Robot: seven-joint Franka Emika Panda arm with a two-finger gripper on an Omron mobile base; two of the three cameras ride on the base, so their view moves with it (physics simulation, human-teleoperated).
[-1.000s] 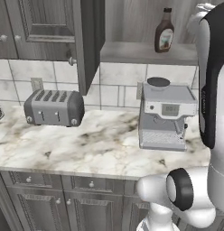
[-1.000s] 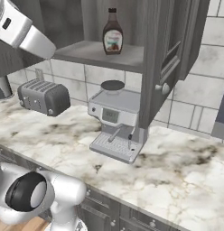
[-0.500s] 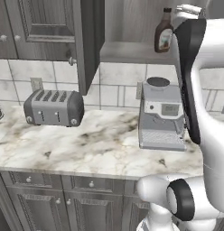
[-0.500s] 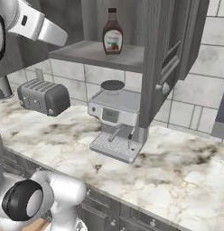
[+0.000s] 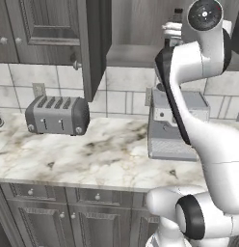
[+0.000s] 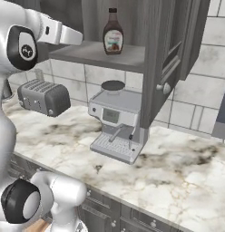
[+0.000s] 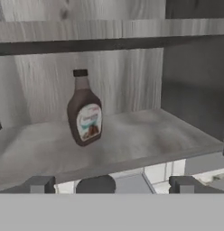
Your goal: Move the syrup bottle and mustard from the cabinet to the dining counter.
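The tool [image 7: 111, 185] stands with its jaws fully apart and nothing between them, raised level with the front edge of the cabinet [image 6: 171, 54] shelf and looking straight in. Its two dark tips rise at the bottom of the hand view, well apart, with the shelf lip just ahead of them. The step in hand looks like the approach to the first pick: the reach for the syrup bottle [image 7: 84, 110]. The bottle stands alone on the grey shelf, left of the tool's centre line and some way back from the shelf's near edge, against the wood-grain back wall. It is upright: its long axis runs vertical, the dark cap up, the wide body down, and the pale label faces the hand. In the right base view the bottle [image 6: 113, 33] stands above the coffee machine [image 6: 116, 120], which sits on the marble worktop [image 6: 187, 167], with the toaster [image 6: 44, 97] further left. The next move, as I judge it, calls for shifting left to centre the jaws on the bottle, then advancing over the shelf until the fingers flank its body before closing
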